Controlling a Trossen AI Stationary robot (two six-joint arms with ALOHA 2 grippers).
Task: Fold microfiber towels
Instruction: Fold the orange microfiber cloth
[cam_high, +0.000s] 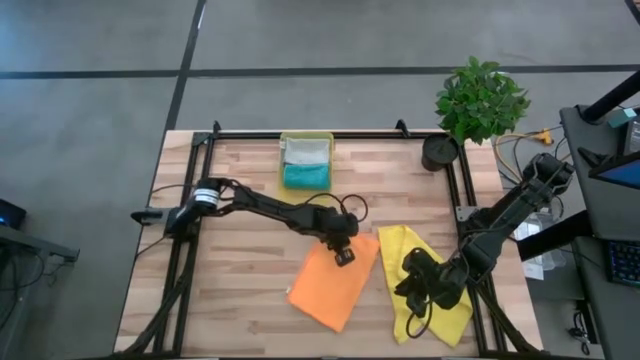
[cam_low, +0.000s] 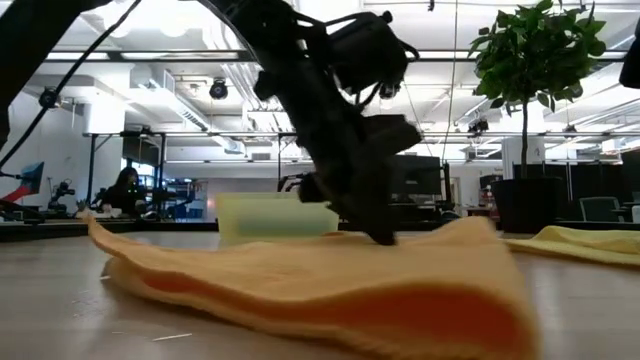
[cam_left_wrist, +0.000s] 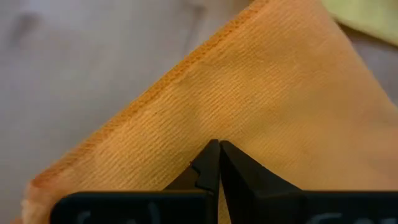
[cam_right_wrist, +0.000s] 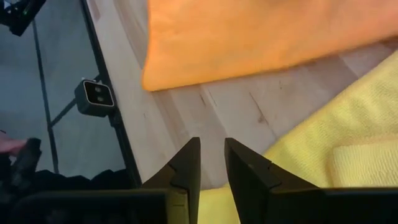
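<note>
Progress: I judge two of four done. The light grey towel (cam_high: 305, 151) and teal towel (cam_high: 306, 176) lie folded in the yellow tray (cam_high: 283, 160).
In hand: orange towel (cam_high: 334, 279), doubled over on the surface (cam_high: 240, 260) on the near side of the tray, apparently mid-fold.
Left: yellow towel (cam_high: 430, 290), rumpled, just right of the orange one.
Left tool (cam_high: 343, 252): closed, tips pinching the orange towel.
Right tool (cam_right_wrist: 208, 163): narrowly parted over the yellow towel's edge; I cannot tell whether it grips.
Orange towel look: soft ribbed weave, stitched hem, thick rounded fold edge.
</note>
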